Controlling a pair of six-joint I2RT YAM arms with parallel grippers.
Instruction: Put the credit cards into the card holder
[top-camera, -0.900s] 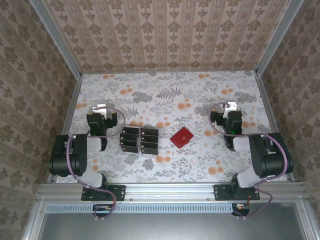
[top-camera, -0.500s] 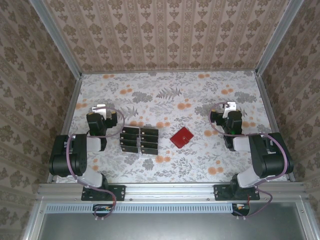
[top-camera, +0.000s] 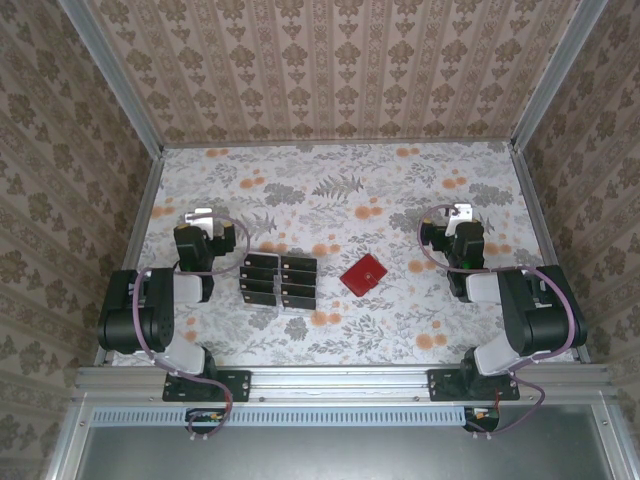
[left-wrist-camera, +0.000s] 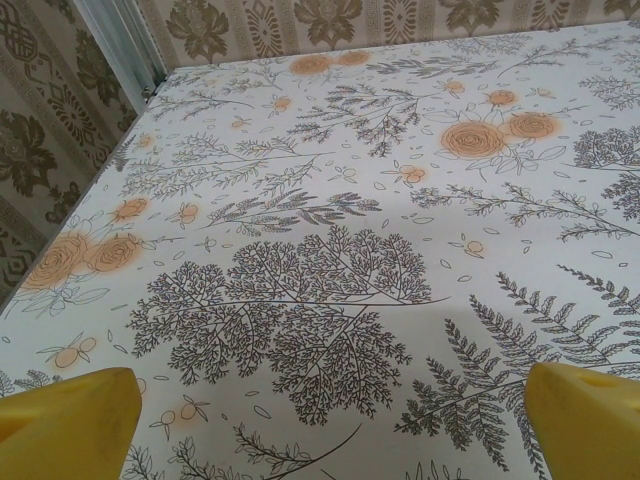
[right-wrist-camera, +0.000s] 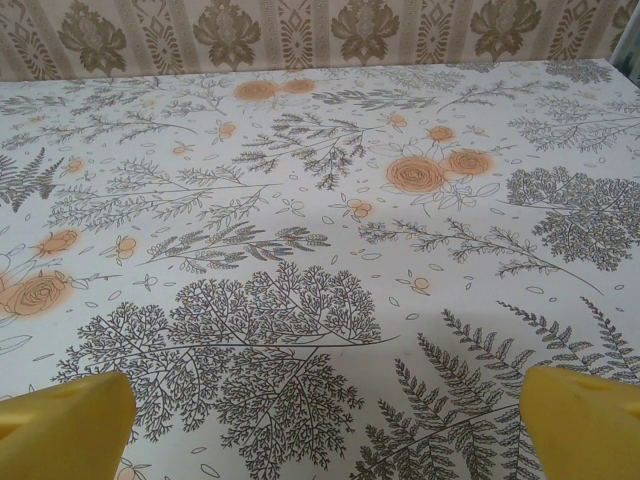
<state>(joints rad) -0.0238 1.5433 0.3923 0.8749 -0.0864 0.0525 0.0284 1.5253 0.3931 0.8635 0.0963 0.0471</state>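
Several black credit cards (top-camera: 278, 280) lie in two tight columns on the floral table, left of centre. The card holder (top-camera: 364, 274), a small red square wallet, lies shut and turned like a diamond just right of them. My left gripper (top-camera: 200, 215) rests left of the cards and points away from the bases. In the left wrist view it (left-wrist-camera: 328, 418) is open, yellow fingertips (left-wrist-camera: 70, 420) wide apart over bare cloth. My right gripper (top-camera: 460, 212) sits right of the wallet and is also open (right-wrist-camera: 322, 420), with nothing between its fingertips (right-wrist-camera: 580, 420).
Patterned walls (top-camera: 330, 70) close the table on three sides, with metal posts (top-camera: 110, 75) at the back corners. An aluminium rail (top-camera: 340, 380) carries both arm bases along the near edge. Floral cloth (top-camera: 340, 190) stretches behind the cards and wallet.
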